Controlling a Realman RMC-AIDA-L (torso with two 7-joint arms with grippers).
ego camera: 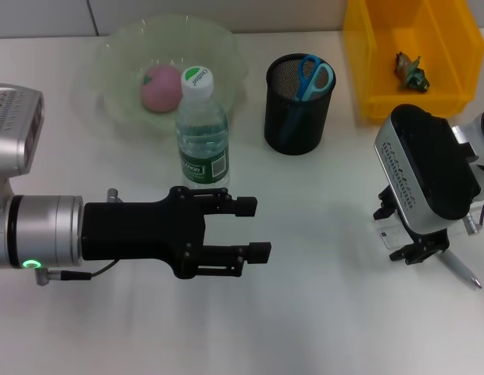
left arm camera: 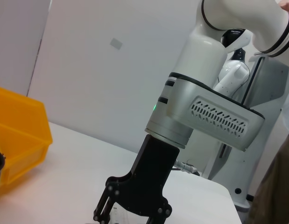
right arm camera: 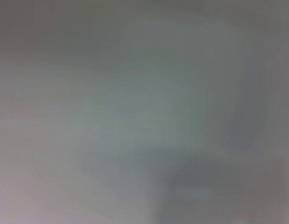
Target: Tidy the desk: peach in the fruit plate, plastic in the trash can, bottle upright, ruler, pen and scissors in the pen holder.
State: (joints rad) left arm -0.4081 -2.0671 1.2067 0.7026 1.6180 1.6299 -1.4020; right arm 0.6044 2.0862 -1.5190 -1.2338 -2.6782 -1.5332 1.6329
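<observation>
Only overhead: right gripper [ego camera: 417,248] over pen [ego camera: 460,269].

Upright bottle [ego camera: 202,129] beside fruit plate [ego camera: 124,47]

The white desk [ego camera: 320,312] fills the head view, and a grey wall [ego camera: 46,16] with one dark vertical seam runs along its far edge. In the left wrist view a pale wall [left arm camera: 97,74] stands behind the desk, with a small grey square patch [left arm camera: 116,44] on it. At the right edge of that view a strip of brown cloth [left arm camera: 279,186] shows.
</observation>
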